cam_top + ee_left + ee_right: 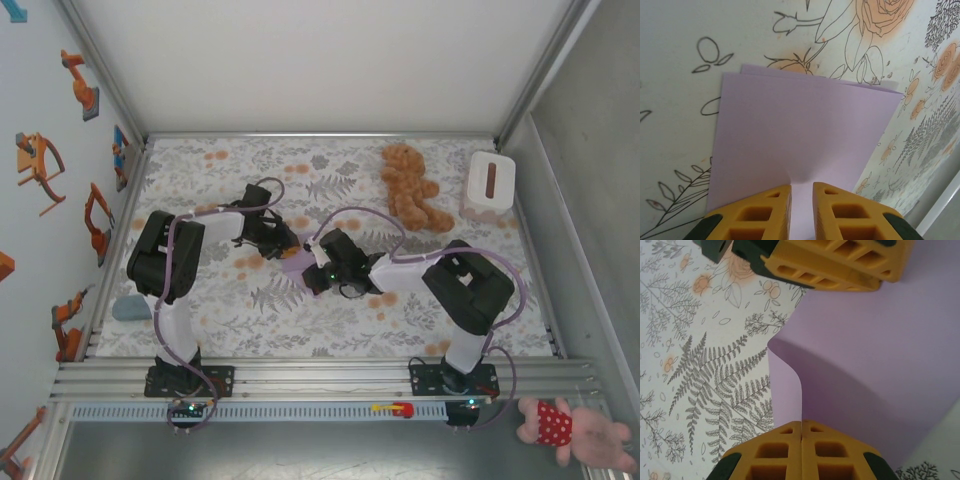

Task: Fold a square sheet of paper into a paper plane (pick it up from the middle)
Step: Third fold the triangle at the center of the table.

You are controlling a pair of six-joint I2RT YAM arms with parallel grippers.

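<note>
We see both grippers at one folded lavender-purple paper sheet (800, 130): left gripper (801, 200) narrowly apart, right gripper (801, 440) fully closed.

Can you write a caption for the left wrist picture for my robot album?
Left tool over the folded purple paper on the flowery tablecloth.

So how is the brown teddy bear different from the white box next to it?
The brown teddy bear is fuzzy and lumpy, lying sprawled with arms and legs out; the white box is smooth with straight sides. The bear is brown all over; the box is white with a dark slot on top. Both rest on the flowery tablecloth at the far right, away from the arms.
</note>
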